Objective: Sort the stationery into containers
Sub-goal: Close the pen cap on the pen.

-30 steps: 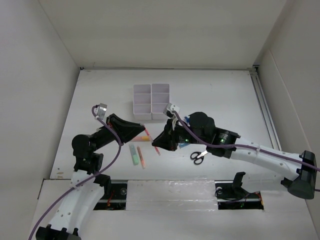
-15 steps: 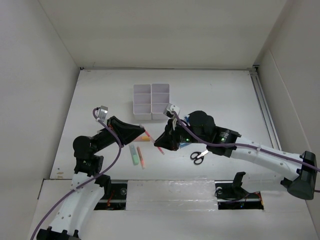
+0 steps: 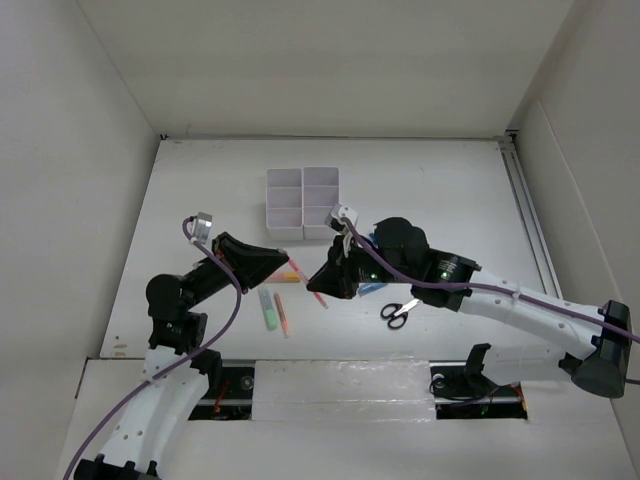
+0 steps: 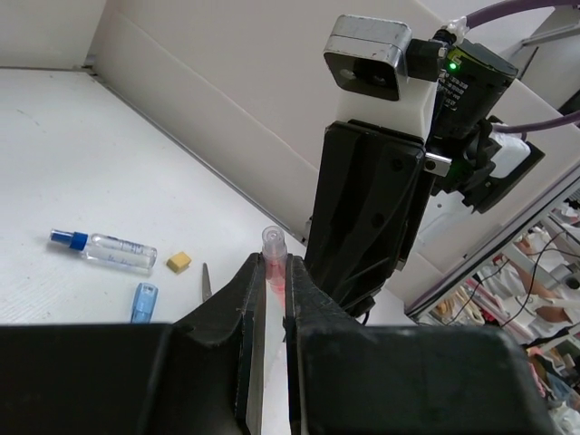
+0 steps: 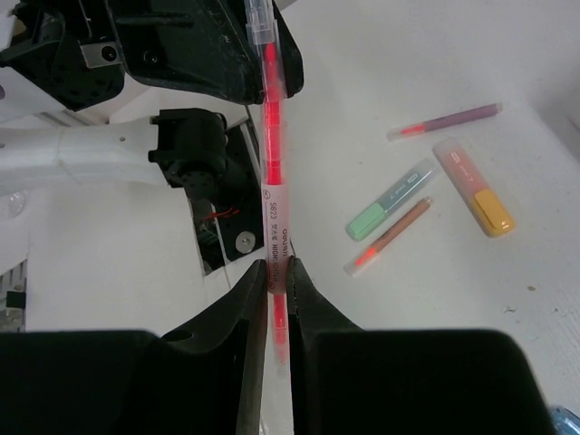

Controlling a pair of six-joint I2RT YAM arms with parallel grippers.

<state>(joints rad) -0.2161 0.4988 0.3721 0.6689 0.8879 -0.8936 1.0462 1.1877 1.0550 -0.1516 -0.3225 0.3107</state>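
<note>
Top external shows most of the red pen [image 3: 319,298]: it slants between both grippers' fingertips and out past the right one, up off the table just in front of the white trays [image 3: 303,203]. Right gripper [image 5: 275,270] is pinching it abt midway, right below the label. Left gripper [image 4: 272,265] is nipped tight on the clear-capped end. Label reads "S623" + "HIGHLIGHTER", middle chars too small tbh.

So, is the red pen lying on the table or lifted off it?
Lifted. The left gripper and right gripper both clamp the red pen, holding it above the table.
</note>
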